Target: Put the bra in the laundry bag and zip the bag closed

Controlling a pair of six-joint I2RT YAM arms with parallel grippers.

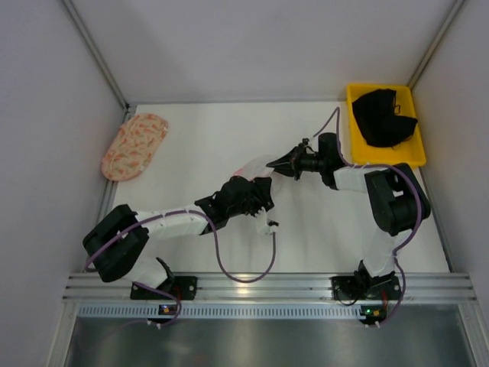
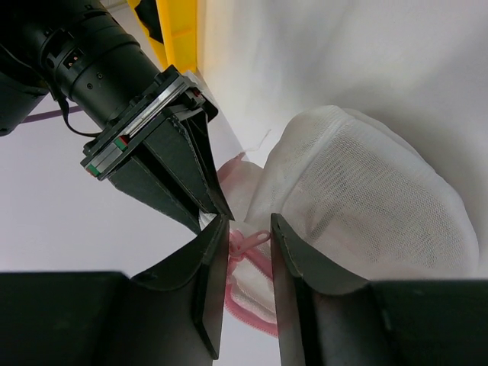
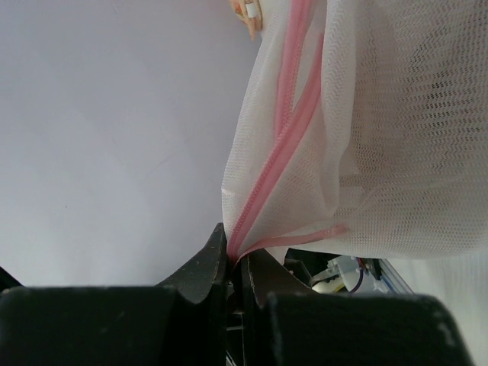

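Top view: one laundry bag (image 1: 256, 169) sits mid-table, with bare table (image 1: 214, 138) behind it and one yellow bin (image 1: 382, 163) at the far right edge.

Left wrist: your left gripper (image 2: 249, 244) stands narrowly parted around one pink loop (image 2: 242, 247). Pink trim (image 2: 232, 174) shows at the bag's mouth.

Right wrist: your right gripper (image 3: 235, 263) pinches the zip rim (image 3: 278, 152).

I watched two arms, the left arm (image 1: 172, 223) and the right arm (image 1: 353, 177), each made of white shells between chunky black joint housings. A thin purple cable (image 1: 246, 280) ran loose along each. The black bases (image 1: 163, 289) sat on a ribbed metal rail (image 1: 267, 287) with small green and orange lights beneath. The right gripper (image 2: 219, 213) was a matte black wedge edged with a red and green stripe.
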